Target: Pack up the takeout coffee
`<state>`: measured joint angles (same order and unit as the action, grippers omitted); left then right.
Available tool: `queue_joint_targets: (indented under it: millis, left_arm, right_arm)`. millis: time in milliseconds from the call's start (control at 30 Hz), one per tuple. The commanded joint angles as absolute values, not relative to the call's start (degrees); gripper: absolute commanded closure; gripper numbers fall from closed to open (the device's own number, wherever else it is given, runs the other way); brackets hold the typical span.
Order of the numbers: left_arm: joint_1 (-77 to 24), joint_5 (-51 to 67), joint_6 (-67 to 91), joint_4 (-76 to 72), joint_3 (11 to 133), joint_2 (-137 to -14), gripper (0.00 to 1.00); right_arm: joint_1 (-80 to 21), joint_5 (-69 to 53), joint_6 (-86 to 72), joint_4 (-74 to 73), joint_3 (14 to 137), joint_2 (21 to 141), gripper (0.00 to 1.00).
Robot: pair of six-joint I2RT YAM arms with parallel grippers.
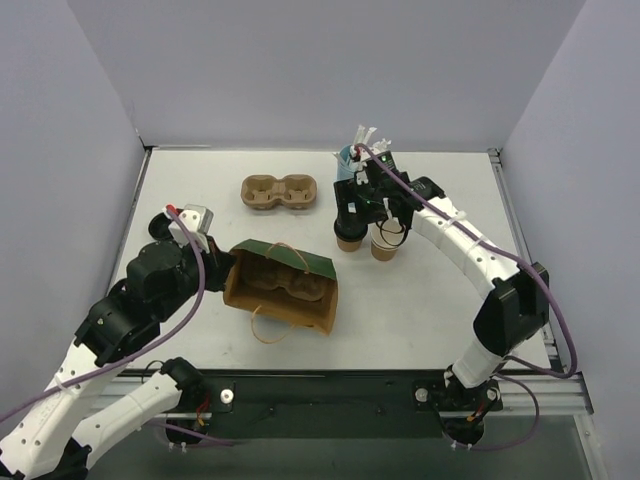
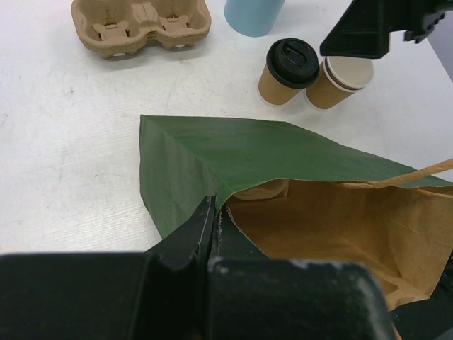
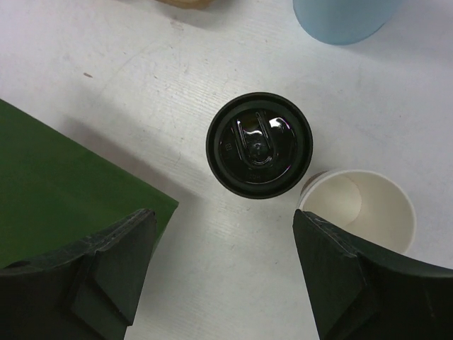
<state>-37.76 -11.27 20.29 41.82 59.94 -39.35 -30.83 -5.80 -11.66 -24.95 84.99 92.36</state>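
Observation:
The takeout coffee, a small tan paper cup with a black lid, stands right of centre; it also shows in the left wrist view [image 2: 341, 79] and the right wrist view [image 3: 359, 210]. A like cup without a lid stands touching its right side. My right gripper [image 1: 367, 226] [image 3: 223, 237] is open and empty, hovering above and just in front of both cups. My left gripper [image 1: 224, 263] [image 2: 214, 214] is shut on the rim of a brown paper bag with a green flap [image 1: 285, 285] [image 2: 233, 159], held up at a tilt, mouth open.
A brown two-hole pulp carrier [image 1: 279, 192] [image 2: 141, 25] lies at the back centre. A taller light-blue cup [image 2: 253, 15] [image 3: 347, 18] of white straws [image 1: 366, 138] stands behind the two cups. The bag's green flap [image 3: 64, 188] reaches close to the lidded cup.

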Motion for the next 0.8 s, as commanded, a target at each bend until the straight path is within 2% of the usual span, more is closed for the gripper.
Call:
queue_joint_targets:
  millis: [0, 500, 600, 767]
  left_arm:
    - [-37.53, -9.58, 20.74, 40.61, 59.94, -37.62, 1.0]
    - [-37.62, -6.77, 22.59, 39.64, 55.81, -32.61, 1.0]
    - [-37.62, -7.64, 23.2, 41.82, 57.29, -33.31, 1.0]
    - [-37.62, -10.98, 28.73, 49.21, 62.75, -36.03, 1.0]
  right_arm:
    - [-30.94, -5.27, -9.41, -25.57, 88.76, 95.88, 0.2]
    - [-30.94, -5.8, -2.9, -28.47, 92.72, 103.09, 0.2]
    - [-30.94, -5.46, -4.65, -32.94, 97.01, 103.62, 0.2]
    - [-30.5, -1.68, -11.59, -46.81, 113.69, 104.15, 0.23]
